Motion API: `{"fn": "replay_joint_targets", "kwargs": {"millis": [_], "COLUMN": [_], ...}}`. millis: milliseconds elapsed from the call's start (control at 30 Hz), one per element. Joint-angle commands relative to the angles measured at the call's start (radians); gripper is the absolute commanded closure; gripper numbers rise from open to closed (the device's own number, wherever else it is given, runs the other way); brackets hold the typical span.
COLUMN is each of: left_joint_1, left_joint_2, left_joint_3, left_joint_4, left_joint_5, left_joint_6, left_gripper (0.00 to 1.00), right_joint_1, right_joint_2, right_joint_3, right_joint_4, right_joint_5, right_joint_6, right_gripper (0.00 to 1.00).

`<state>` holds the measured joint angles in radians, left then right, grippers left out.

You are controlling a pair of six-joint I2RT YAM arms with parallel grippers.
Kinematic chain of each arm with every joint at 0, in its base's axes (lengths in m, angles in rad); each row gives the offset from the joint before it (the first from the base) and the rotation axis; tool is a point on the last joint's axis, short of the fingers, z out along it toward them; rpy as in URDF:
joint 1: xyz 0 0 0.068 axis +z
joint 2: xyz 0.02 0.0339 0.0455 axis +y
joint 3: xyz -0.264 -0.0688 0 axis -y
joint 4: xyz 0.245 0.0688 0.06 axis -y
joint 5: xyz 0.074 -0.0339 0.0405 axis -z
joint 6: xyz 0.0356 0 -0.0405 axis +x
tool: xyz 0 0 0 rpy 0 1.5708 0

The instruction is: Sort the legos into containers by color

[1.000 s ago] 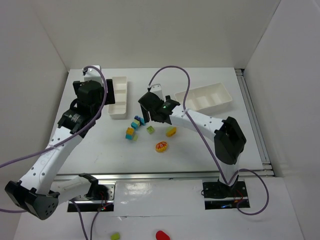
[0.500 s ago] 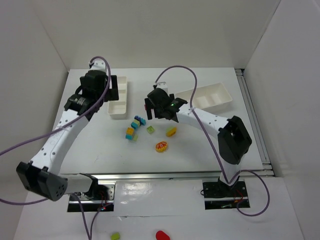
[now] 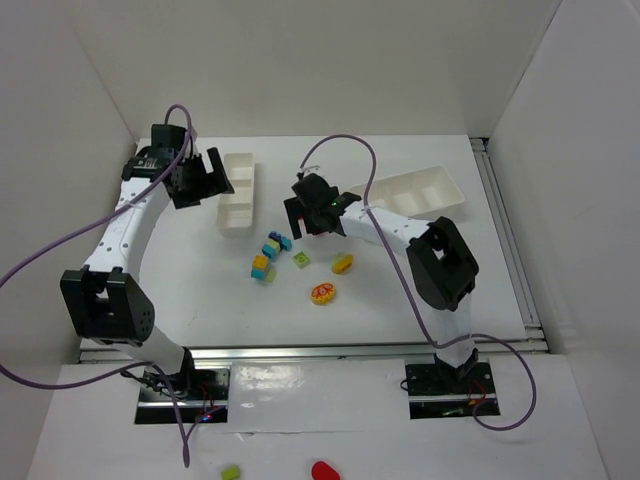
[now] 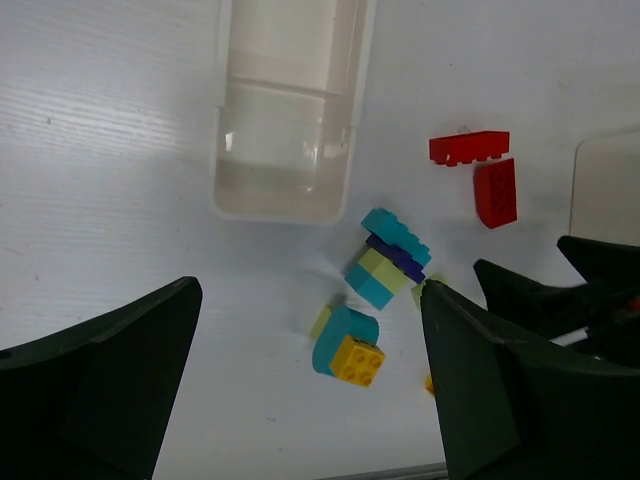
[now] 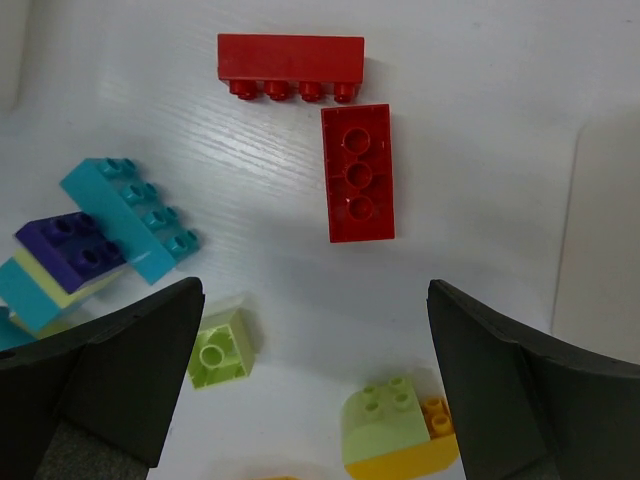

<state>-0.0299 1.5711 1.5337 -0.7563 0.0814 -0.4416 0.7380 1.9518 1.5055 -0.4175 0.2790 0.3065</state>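
White walls all round, a white table [image 3: 180, 290] below, and the bricks lie loose in the middle of it. They sit between two shallow white plastic trays, each split into three compartments. The left tray [image 3: 236, 230] runs near to far. The right tray [image 3: 445, 208] slants toward the far right corner.

From the right wrist, a long red brick [image 5: 290, 62] lies on its side, with a shorter red brick [image 5: 360, 172] flat just beside it. Left of them is a stack of cyan, purple and pale green bricks [image 5: 100, 250]. Nearer sit a small lime brick [image 5: 218, 355] and a lime-on-orange brick [image 5: 395, 430]. The left wrist adds a cyan-and-yellow brick [image 4: 348, 345] near that stack. Nearest of all, on its own, is a round orange-and-red piece [image 3: 323, 293].

The right gripper [image 5: 312, 300] has its jaws spread as wide as they go. It holds nothing and touches nothing, and it hangs over the red pair and the small lime brick. The left gripper [image 4: 310, 290] is just as wide and just as empty, to the left of the left tray.

A second ago the left arm stretched out high from the near left. Now it has folded upright, and its gripper has come down beside the left tray. The right gripper has edged slightly farther, and its elbow has swung left. The bricks have not moved, and both sets of jaws are as wide as before.
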Motion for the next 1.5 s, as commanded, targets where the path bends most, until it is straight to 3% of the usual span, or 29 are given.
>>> {"fn": "replay_joint_targets", "kwargs": {"millis": [0, 233, 400, 500, 633, 767, 900, 1133, 1300, 1467], "left_joint_1": [-0.005, -0.041, -0.041, -0.041, -0.041, -0.041, -0.041, -0.041, -0.041, -0.024], "left_joint_2": [-0.034, -0.114, -0.125, -0.125, -0.106, -0.097, -0.077, -0.068, -0.059, -0.083], "left_joint_3": [-0.009, -0.156, -0.199, -0.199, -0.172, -0.141, -0.123, -0.093, -0.084, -0.072], "left_joint_4": [-0.032, 0.002, 0.023, 0.023, 0.023, 0.014, 0.014, -0.012, -0.032, -0.072], "left_joint_5": [0.067, 0.014, 0.014, 0.014, 0.004, -0.005, 0.006, 0.020, -0.071, -0.190], "left_joint_6": [-0.042, -0.052, -0.062, -0.062, -0.043, -0.034, -0.034, -0.025, -0.062, -0.172], "left_gripper": [0.00, 0.00, 0.00, 0.00, 0.00, 0.00, 0.00, 0.00, 0.00, 0.00], "right_joint_1": [-0.017, -0.057, -0.078, -0.089, -0.089, -0.080, -0.071, -0.052, -0.072, -0.052], "right_joint_2": [0.053, 0.165, 0.214, 0.242, 0.268, 0.277, 0.219, 0.101, 0.009, 0.071], "right_joint_3": [0.064, 0.134, 0.156, 0.170, 0.225, 0.257, 0.246, 0.180, 0.182, 0.300], "right_joint_4": [0.032, 0.000, 0.020, 0.020, 0.019, -0.010, -0.020, -0.071, -0.069, -0.056], "right_joint_5": [0.006, -0.006, -0.026, -0.066, -0.075, -0.075, -0.086, -0.098, -0.095, -0.243], "right_joint_6": [-0.046, -0.055, -0.073, -0.063, -0.063, -0.063, -0.063, -0.021, -0.018, -0.030], "right_gripper": [0.00, 0.02, 0.16, 0.19, 0.32, 0.56, 0.65, 0.65, 0.65, 0.65]}}
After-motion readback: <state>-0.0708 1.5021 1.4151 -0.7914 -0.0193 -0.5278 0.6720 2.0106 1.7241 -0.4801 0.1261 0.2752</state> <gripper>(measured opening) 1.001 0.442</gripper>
